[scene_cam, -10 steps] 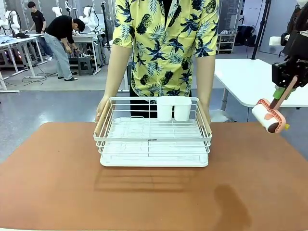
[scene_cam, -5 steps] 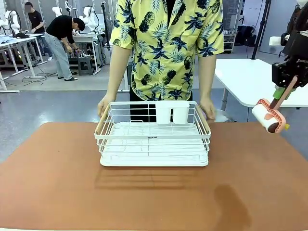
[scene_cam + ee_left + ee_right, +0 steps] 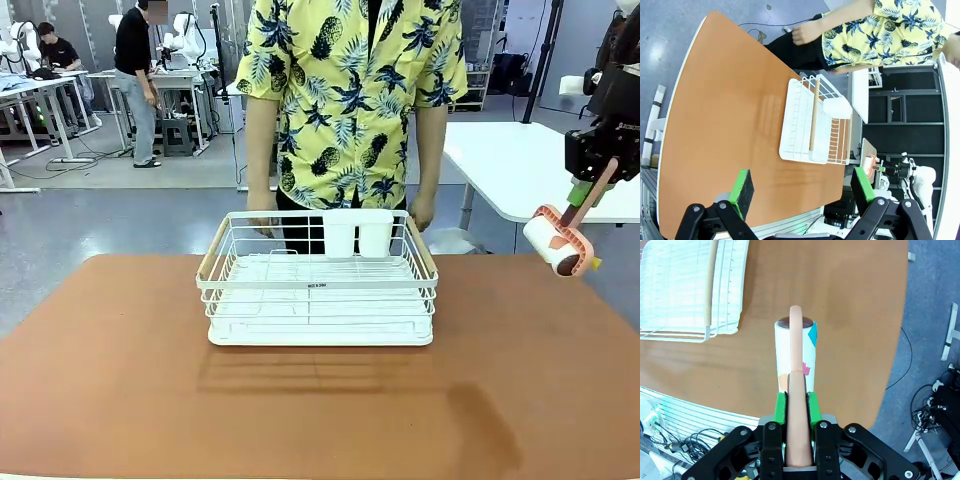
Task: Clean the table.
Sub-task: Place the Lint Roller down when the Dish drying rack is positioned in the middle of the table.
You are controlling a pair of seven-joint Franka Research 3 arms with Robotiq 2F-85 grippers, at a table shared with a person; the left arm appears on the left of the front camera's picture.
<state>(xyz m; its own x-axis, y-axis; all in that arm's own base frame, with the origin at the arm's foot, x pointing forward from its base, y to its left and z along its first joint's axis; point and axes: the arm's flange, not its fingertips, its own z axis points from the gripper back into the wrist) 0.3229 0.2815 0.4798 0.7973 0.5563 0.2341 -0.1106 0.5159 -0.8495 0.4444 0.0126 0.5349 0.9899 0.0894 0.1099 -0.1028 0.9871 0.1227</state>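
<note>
On the brown table (image 3: 120, 380), near its far edge and about midway across, stands a white wire rack (image 3: 320, 290) with wooden handles on its two short sides and two white cups (image 3: 358, 236) set against its back wall. Behind the rack a person in a yellow pineapple-print shirt (image 3: 350, 90) stands at the far side, one hand (image 3: 422, 212) hanging just beyond the rack's right back corner, apart from it, the other hand (image 3: 262, 222) low behind the left back corner; whether it touches the wire I cannot tell.

Above the right part of the table, in the front view, the right pincer (image 3: 583, 190) hangs in the air, shut tight on the pink handle of a lint roller (image 3: 558, 243), whose white roll points down and left, above the brown tabletop to the right of the rack. The right wrist view shows the green pads (image 3: 781, 406) pressed on both sides of the handle, the roll (image 3: 795, 357) raised over bare brown tabletop with the rack's corner off to one side.

From the left wrist view, the left pincer (image 3: 802, 187) stands wide open with nothing between its green pads (image 3: 741, 186), high above the table, looking down on the rack and the person beyond it. The tabletop around the rack is bare.
</note>
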